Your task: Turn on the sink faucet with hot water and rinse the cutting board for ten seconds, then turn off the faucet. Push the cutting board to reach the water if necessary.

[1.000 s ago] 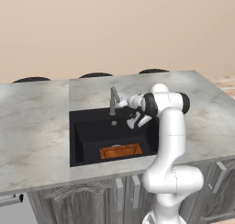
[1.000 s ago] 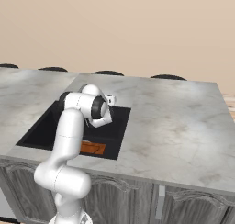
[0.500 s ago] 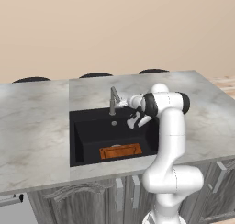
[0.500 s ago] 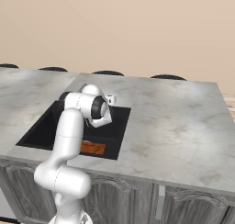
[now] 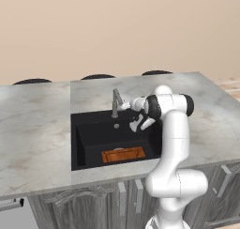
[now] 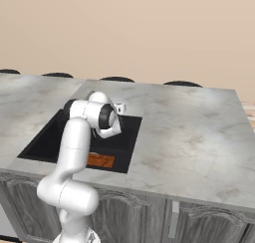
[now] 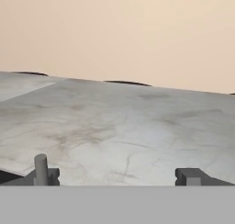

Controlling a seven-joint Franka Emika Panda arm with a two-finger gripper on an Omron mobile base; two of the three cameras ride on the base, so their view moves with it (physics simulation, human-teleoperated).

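The black sink (image 5: 93,134) (image 6: 55,132) is set into the marble counter. The grey faucet (image 5: 115,103) stands at its back edge, and no water runs from it. The orange-brown cutting board (image 5: 123,154) (image 6: 100,160) lies flat on the basin floor near the front wall. My gripper (image 5: 127,103) (image 6: 120,107) (image 7: 119,177) is open, level with the faucet's top and just to its right, holding nothing. In the hand view a grey cylinder of the faucet (image 7: 41,167) rises right at the left fingertip (image 7: 50,176). The right fingertip (image 7: 193,176) stands far apart from it.
Grey-white marble counter (image 5: 33,125) (image 6: 189,132) (image 7: 128,122) spreads on both sides of the sink and behind it. Dark chair tops (image 5: 98,76) show past the far edge, in front of a beige wall. Grey cabinet fronts (image 5: 93,204) lie below the counter.
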